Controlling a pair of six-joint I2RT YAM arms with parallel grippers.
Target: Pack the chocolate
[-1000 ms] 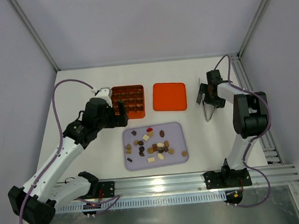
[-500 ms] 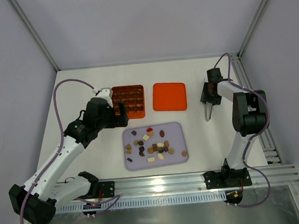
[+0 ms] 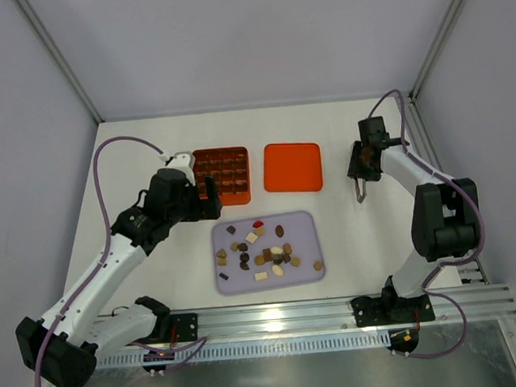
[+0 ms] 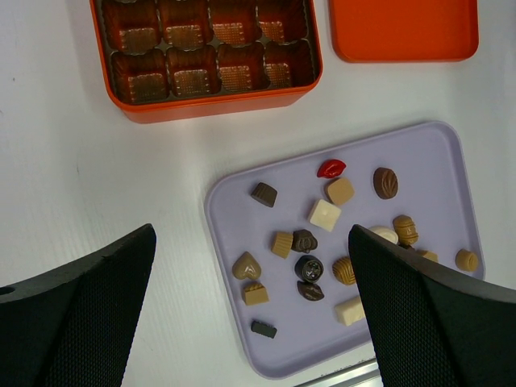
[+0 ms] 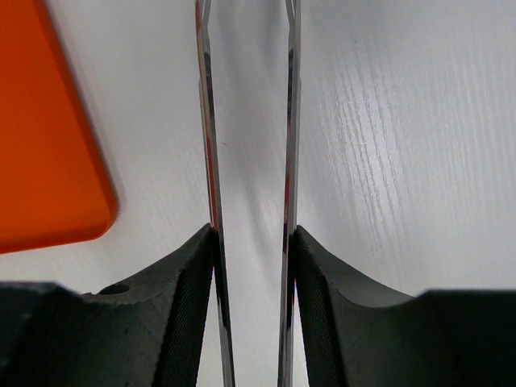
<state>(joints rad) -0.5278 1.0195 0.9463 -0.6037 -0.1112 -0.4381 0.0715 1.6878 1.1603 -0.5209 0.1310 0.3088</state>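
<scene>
Broadly, the worktop (image 3: 149, 157) is split. The lilac tray (image 4: 230, 218) carrying the chocolate (image 4: 324, 214) lies below the widely spread left fingers (image 4: 81, 314), well apart from the right fingers (image 5: 181, 314), which are pinched on the steel tweezers (image 5: 207, 121). The squeeze is best applied evenly, so that the tips meet squarely.

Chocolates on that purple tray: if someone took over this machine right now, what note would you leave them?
The left hand is open and empty, hovering beside the orange gridded box.
The right hand is shut on metal tweezers, over the table, right of the orange lid.
All the chocolates lie loose on the lilac tray.
Done: the box is open, its lid lying beside it.
Left: the cells in view are empty, so every chocolate has yet to go into the box.
</scene>
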